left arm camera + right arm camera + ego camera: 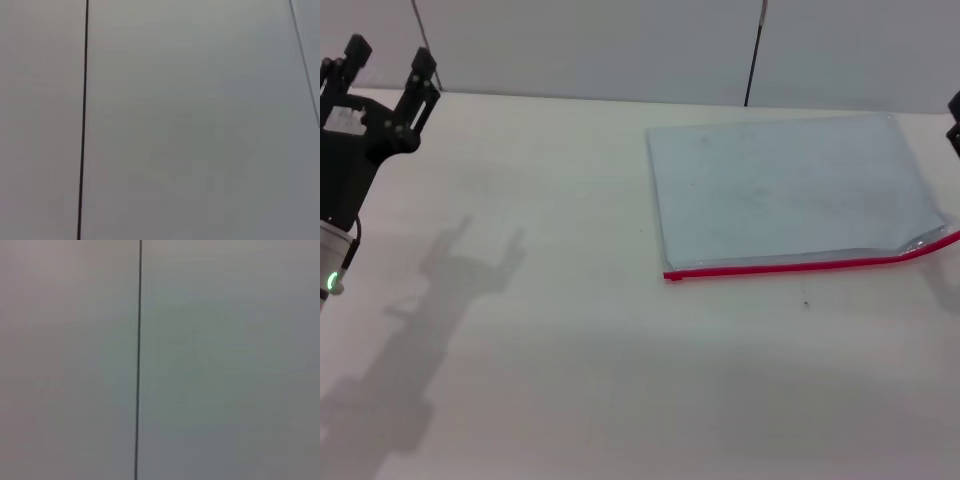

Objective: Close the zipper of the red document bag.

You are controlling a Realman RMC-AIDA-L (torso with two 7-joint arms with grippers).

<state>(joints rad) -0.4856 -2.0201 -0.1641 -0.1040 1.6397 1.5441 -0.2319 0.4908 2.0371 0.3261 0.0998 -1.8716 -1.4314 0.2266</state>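
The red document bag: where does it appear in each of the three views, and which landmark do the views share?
Head view: the red document bag lies flat on the table's right side, red zipper along its near edge.
Left wrist view: not in it.
Right wrist view: not in it.
Shared landmark: a thin dark vertical line on the wall, seen in all three.

the document bag (pixel 785 190) lies flat on the table (pixel 570 350), to the right, with the zipper (pixel 800 266) along its near edge.
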